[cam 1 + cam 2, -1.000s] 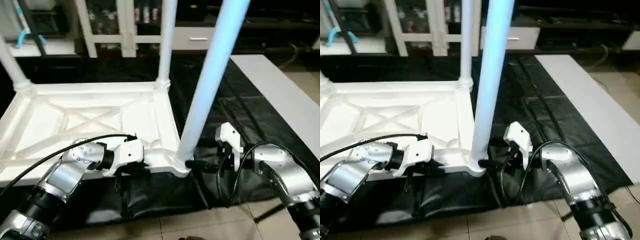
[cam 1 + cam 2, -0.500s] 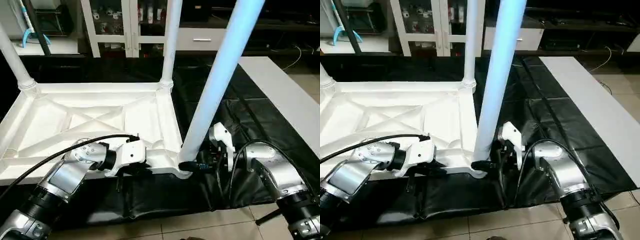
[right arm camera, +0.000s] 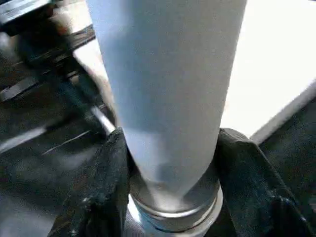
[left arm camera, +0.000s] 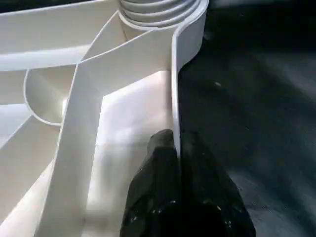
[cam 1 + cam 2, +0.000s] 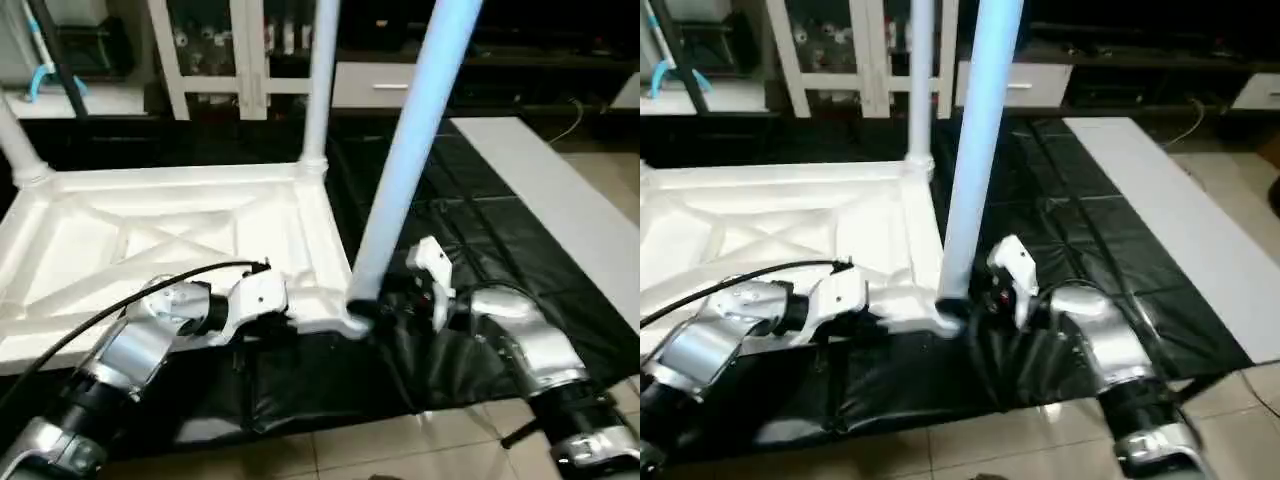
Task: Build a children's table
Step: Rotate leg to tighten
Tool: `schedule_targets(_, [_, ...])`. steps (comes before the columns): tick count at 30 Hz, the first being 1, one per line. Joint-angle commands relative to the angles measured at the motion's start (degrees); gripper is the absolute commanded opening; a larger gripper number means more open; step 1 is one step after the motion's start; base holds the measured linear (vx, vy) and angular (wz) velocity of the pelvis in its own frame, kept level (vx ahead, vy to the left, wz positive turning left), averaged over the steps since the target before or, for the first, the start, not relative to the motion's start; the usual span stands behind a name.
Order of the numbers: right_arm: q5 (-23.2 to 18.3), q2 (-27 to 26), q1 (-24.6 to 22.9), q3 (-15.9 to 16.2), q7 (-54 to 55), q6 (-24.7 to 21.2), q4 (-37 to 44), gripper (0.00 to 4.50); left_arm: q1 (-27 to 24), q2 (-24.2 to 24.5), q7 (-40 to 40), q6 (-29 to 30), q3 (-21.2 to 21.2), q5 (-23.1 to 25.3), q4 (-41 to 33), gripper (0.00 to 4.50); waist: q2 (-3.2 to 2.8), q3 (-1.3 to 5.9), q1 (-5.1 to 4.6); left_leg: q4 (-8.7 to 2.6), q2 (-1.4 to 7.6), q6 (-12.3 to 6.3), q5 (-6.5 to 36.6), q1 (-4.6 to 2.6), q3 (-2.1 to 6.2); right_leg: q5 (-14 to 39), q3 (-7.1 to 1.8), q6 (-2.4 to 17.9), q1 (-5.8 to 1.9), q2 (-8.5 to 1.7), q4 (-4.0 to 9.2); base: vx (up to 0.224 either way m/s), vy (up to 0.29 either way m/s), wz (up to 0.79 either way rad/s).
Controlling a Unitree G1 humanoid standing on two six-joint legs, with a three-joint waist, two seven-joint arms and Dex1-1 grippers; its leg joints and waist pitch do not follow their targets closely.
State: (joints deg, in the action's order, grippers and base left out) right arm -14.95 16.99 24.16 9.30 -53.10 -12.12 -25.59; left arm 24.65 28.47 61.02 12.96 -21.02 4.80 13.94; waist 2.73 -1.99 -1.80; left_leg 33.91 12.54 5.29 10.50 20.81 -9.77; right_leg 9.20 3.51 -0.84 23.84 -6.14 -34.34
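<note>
Closest to the robot, both arms are working the near edge of the upturned tabletop (image 5: 150,235), which lies ribs-up on a black mat (image 5: 480,240) covering a table. The left gripper (image 4: 177,148) is pinched shut on the thin near rim wall of the tabletop, one finger each side of it, a little left of the near right corner. The right gripper (image 3: 170,153) has its two fingers (image 3: 106,177) either side of the base of the near right leg (image 5: 405,160), right above the flared end where it sits in the corner socket (image 5: 350,318). They look to be touching the tube or very nearly, but I can't tell if it's actually squeezing.

That leg leans off to the right up top, so I'd guess it's not fully seated. For this step: get a firm hold low on the tube, stand it straight, then push it down square into the socket while the left one keeps the rim pinned so the top doesn't skid on the mat. Pushing while it's tilted will probably just jam it.

Farther back, the far right leg (image 5: 318,80) stands upright in its socket, and another leg (image 5: 20,140) rises at the far left corner. Behind those is a white glass-door cabinet (image 5: 240,50)
</note>
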Motion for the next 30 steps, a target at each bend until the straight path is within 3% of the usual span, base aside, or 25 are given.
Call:
schedule_targets(1, [4.12,-2.85,0.5,-0.58,12.6,-4.17,-6.82,2.14,0.93,-3.99,-3.18,2.07,-2.6,0.55,0.41,0.0,-0.96,2.35,-0.24,-4.63,-0.11,1.93,26.27,-0.28,0.18,30.8,-0.99,7.05,-1.42,-0.74,5.33,0.0,0.0,0.0])
schedule_targets(3, [4.96,-4.34,1.12,-1.14,16.7,-4.19,-8.43,2.12,1.73,-5.27,-5.32,3.46,-2.37,1.23,1.18,0.0,-0.88,2.4,-1.19,-4.8,-0.19,2.68,29.42,-0.41,0.89,34.13,-0.18,5.23,-1.69,-0.85,6.11,-0.057,0.022,-0.09])
schedule_targets(4, [6.61,-7.72,2.64,-4.29,30.92,-2.06,-12.06,2.12,3.92,-8.99,-12.87,7.12,-1.07,3.2,3.65,0.0,-1.1,2.38,-1.45,-4.85,-0.16,2.93,29.99,-0.36,1.05,33.79,-0.11,5.21,-1.67,-0.89,6.05,-0.058,0.028,-0.1])
schedule_targets(5, [7.54,-11.84,3.79,-9.4,48.7,3.29,-15.04,2.11,6.45,-14.14,-22.55,10.36,1.31,4.54,6.89,0.0,-1.17,2.0,-2.0,-4.84,-0.25,3.42,31.53,-0.86,1.15,34.44,0.3,4.86,-1.19,-0.75,6.75,-0.059,0.037,-0.08])
schedule_targets(6, [7.45,-13.54,4.5,-10.48,53.03,4.75,-16.33,2.11,7.33,-16.18,-25.14,11.21,1.78,4.77,7.87,0.0,-1.24,2.2,-2.54,-4.68,-0.6,3.58,33.79,-1.44,1.74,36.9,1.55,3.59,-1.22,-0.59,7.5,-0.075,0.041,-0.09])
schedule_targets(7, [7.45,-13.54,4.5,-10.48,53.03,4.75,-16.33,2.1,7.33,-16.18,-25.14,11.21,1.78,4.77,7.87,0.0,-1.2,2.26,-2.88,-4.65,-0.63,3.18,35.13,-1.52,1.9,37.31,2.11,2.91,-1.46,-0.44,7.81,-0.075,0.041,-0.09])
schedule_targets(8, [6.14,-15.1,5.2,-11.42,54.25,6.17,-17.48,2.08,7.76,-17.31,-25.74,11.21,1.53,4.87,8.3,0.0,-1.42,2.25,-3.09,-4.75,-0.56,2.59,36.55,-1.56,2.17,36.64,2.74,2.65,-1.91,-0.5,8.06,-0.07,0.048,-0.07])
schedule_targets(9, [5.42,-16.26,5.98,-11.27,52.89,7.11,-18.35,2.07,7.88,-17.73,-25.0,10.67,0.99,4.93,8.42,0.0,-2.05,1.87,-3.85,-5.96,0.43,1.07,40.66,-1.29,2.55,30.76,3.79,3.74,-3.35,-0.59,7.91,-0.044,0.055,-0.05])
schedule_targets(11, [3.62,-17.99,7.04,-11.82,49.4,8.77,-18.93,2.06,7.91,-17.76,-24.04,9.89,0.31,5.39,8.71,0.0,-2.68,1.31,-3.83,-7.46,1.08,0.8,44.96,-1.0,2.56,27.71,3.7,4.55,-4.05,-0.45,6.85,-0.022,0.027,-0.02])
schedule_targets(12, [2.28,-18.75,7.54,-12.27,46.06,10.03,-18.52,2.05,7.94,-17.36,-23.41,9.31,0.05,5.67,9.08,0.0,-2.93,1.08,-3.84,-7.93,1.24,0.94,46.58,-1.22,2.3,27.21,3.82,4.95,-3.94,-0.22,6.63,0.0,0.0,0.0])
schedule_targets(13, [1.24,-19.11,7.87,-12.07,41.57,11.38,-17.44,2.05,7.87,-16.72,-22.44,8.74,-0.18,5.78,9.31,0.0,-2.94,0.86,-3.63,-8.74,1.49,1.14,48.56,-1.27,1.82,26.82,4.1,5.39,-4.35,0.07,5.75,0.0,0.0,0.0])
schedule_targets(14, [0.81,-19.12,7.73,-11.86,39.31,11.65,-16.51,2.05,7.85,-16.34,-22.22,8.74,-0.23,5.98,9.36,0.0,-2.75,0.62,-3.25,-9.92,1.84,1.31,49.17,-0.65,1.16,26.67,3.96,5.28,-5.27,0.44,4.15,-0.042,-0.052,0.11])
schedule_targets(15, [0.44,-19.09,7.6,-11.91,38.17,11.7,-15.95,2.05,7.86,-16.11,-22.08,8.53,-0.27,6.1,9.44,0.0,-2.64,0.58,-1.83,-10.94,2.04,1.12,47.84,-0.42,-0.14,26.99,3.12,5.03,-5.54,0.79,2.18,-0.059,-0.086,0.14])
schedule_targets(16, [-0.7,-18.79,7.06,-12.11,34.97,11.77,-14.19,2.4,7.83,-15.47,-21.6,8.31,-0.27,6.25,9.57,0.0,-2.33,0.58,-1.23,-10.54,1.66,1.07,46.15,-0.97,-0.67,29.58,2.76,4.41,-4.97,0.82,2.8,-0.059,-0.086,0.14])
schedule_targets(17, [-1.03,-18.84,7.03,-12.11,34.58,12.45,-13.9,2.4,7.99,-15.51,-21.85,8.52,-0.2,6.45,10.0,0.0,-0.84,1.05,-1.45,-3.74,-1.26,0.9,38.26,-5.64,-1.06,43.95,3.1,1.67,0.36,-1.53,10.18,-0.02,-0.09,0.16])
schedule_targets(18, [-1.02,-18.15,6.66,-11.39,33.27,12.37,-12.86,2.4,8.1,-15.06,-21.3,7.28,-0.45,6.58,10.45,0.0,-0.43,0.29,-1.88,0.89,-2.83,0.41,32.23,-8.06,-1.06,52.69,4.96,0.11,3.45,-3.05,14.41,0.028,-0.05,-0.19])
schedule_targets(19, [-1.0,-17.52,6.32,-10.71,32.12,12.16,-11.98,2.63,8.12,-14.7,-20.74,6.68,-0.61,6.57,10.68,0.0,-0.1,1.09,-2.19,0.67,-2.91,-1.19,21.11,-2.28,-0.27,54.88,6.45,-4.27,-2.23,-4.17,12.92,0.028,-0.05,-0.19])
schedule_targets(20, [-1.7,-15.8,5.31,-9.59,29.71,11.01,-9.3,2.81,7.75,-13.48,-18.96,5.28,-1.08,6.31,10.47,0.0,-2.71,1.9,-0.78,-2.66,-0.39,-0.86,19.07,-0.64,1.1,43.02,5.67,-2.2,-5.6,-5.17,10.43,0.065,0.008,-0.39])
schedule_targets(21, [-1.7,-15.8,5.31,-9.59,29.71,11.01,-9.3,2.86,7.75,-13.48,-18.96,5.28,-1.08,6.31,10.47,0.0,-3.16,1.55,-0.96,-4.49,1.05,-0.08,23.48,0.32,2.2,33.82,5.84,-0.43,-5.73,-3.48,8.8,0.055,0.013,-0.15])
schedule_targets(23, [-4.2,-12.99,3.71,-8.69,23.22,6.24,-4.65,2.94,6.5,-10.62,-13.77,2.51,-2.1,5.13,9.34,0.0,-3.05,1.13,-1.27,-4.95,1.16,0.34,30.18,-1.35,2.37,28.54,5.71,3.25,-4.5,-2.95,8.71,0.027,0.006,-0.08])
schedule_targets(25, [-4.86,-11.97,3.23,-8.39,20.82,4.49,-3.33,3.21,5.98,-9.52,-11.39,-0.31,-2.58,4.48,8.95,0.0,-3.06,0.65,-1.5,-5.0,0.98,0.57,32.31,-1.63,2.26,30.25,6.05,4.21,-4.16,-3.09,9.0,0.0,0.0,0.0])
schedule_targets(26, [-4.88,-10.47,2.71,-7.55,18.29,3.33,-2.05,3.21,5.36,-8.37,-8.76,-1.74,-2.93,3.69,8.37,0.0,-3.46,0.3,-1.91,-5.07,1.06,0.92,34.7,-1.88,2.37,32.2,6.76,3.35,-4.22,-3.01,9.2,0.0,0.0,0.0])
schedule_targets(28, [-2.75,-3.66,0.37,-3.5,8.49,1.86,2.18,3.21,3.37,-4.26,-1.45,-6.03,-4.02,2.12,6.91,0.0,-3.65,0.09,-1.71,-6.08,1.97,1.38,39.12,-1.67,2.95,30.05,6.43,2.72,-5.19,-2.77,8.03,0.0,0.0,0.0])
schedule_targets(29, [-2.14,-1.96,-0.16,-2.55,6.65,1.71,3.04,3.21,2.96,-3.45,-0.05,-6.35,-4.18,1.79,6.64,0.0,-3.72,-0.17,-1.11,-6.68,2.28,1.73,40.47,-1.97,2.75,29.63,5.66,3.17,-5.05,-2.7,7.48,0.0,0.0,0.0])
schedule_targets(30, [-1.84,-0.32,-0.74,-1.7,4.6,1.66,3.99,3.21,2.6,-2.72,1.21,-6.59,-4.31,1.47,6.4,0.0,-3.36,-0.41,-1.07,-5.94,1.48,1.96,40.01,-3.24,2.1,32.94,5.94,3.22,-3.62,-2.72,8.77,0.0,0.0,0.0])
